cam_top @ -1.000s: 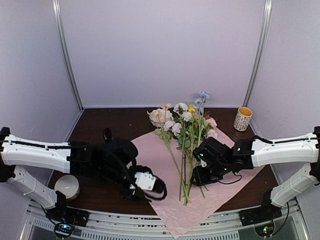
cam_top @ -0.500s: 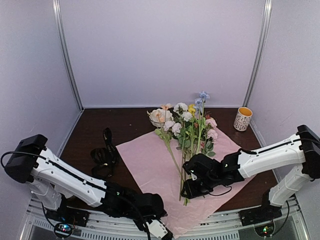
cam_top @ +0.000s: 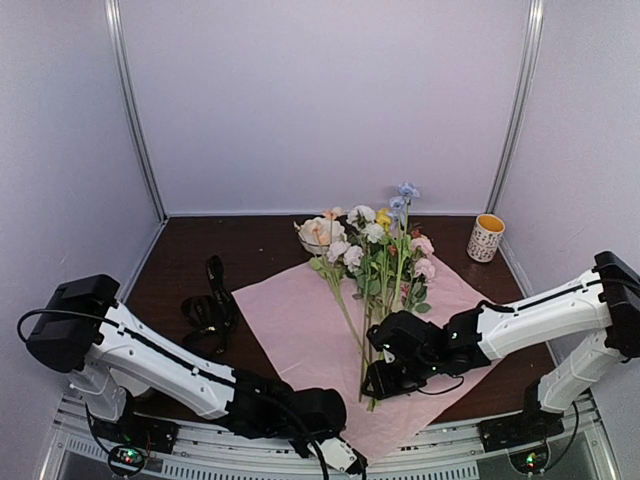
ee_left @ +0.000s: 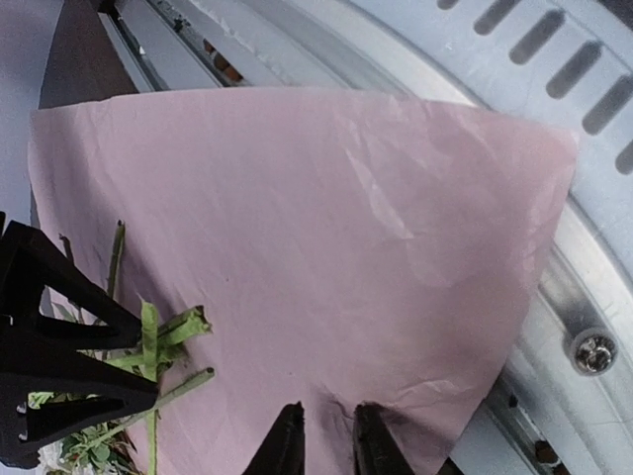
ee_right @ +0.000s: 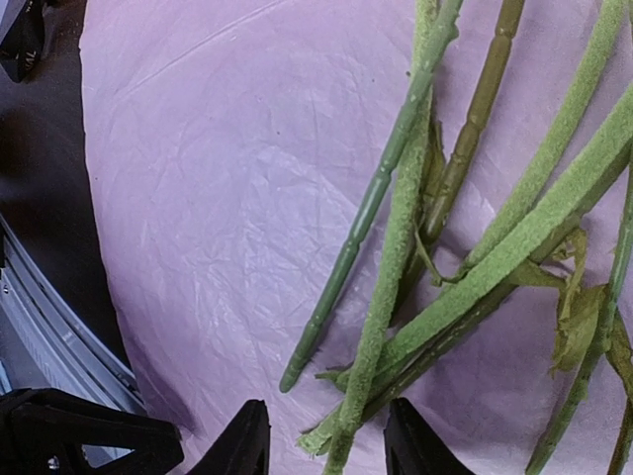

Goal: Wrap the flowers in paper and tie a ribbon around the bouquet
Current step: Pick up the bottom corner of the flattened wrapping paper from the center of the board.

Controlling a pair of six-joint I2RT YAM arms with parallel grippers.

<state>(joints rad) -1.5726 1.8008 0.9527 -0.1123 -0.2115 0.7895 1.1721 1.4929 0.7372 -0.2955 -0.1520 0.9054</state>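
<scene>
Tissue-thin paper (cam_top: 300, 320), pale pink face up, is laid cornerwise on the dark table (cam_top: 200, 250); its near corner is seen overhanging the metal rail (ee_left: 593, 247) at the front edge. Flowers (cam_top: 375, 250) are laid along the sheet's middle, blooms far, stem ends (ee_right: 297, 374) toward the near corner; ribbon (cam_top: 210, 310) is heaped on bare wood just left of the sheet, untouched.

Left gripper (ee_left: 328, 440) is placed at the overhanging corner; its jaws stand narrow with the sheet's edge between them and small creases fanned from that spot; whether the paper is truly pinched cannot be told, since a slit is seen between the fingertips (ee_left: 287, 435). Right gripper (ee_right: 326, 435) is held about half open astride the stem ends, gaps on both sides; nothing is gripped.

Handling, as judged: paper is taken to be very light, limp and easily torn; it is best held at the free corner, where a finger can be passed beneath, and lifted slowly so that it is folded over rather than dragged; a hard tug could slide the stems with it. Stems are judged light, springy and faintly fuzzy, so unlikely to slip; they are best pinned or grasped low, clear of the blooms. Ribbon is expected to be floppy; a loose tail is the sensible hold.
</scene>
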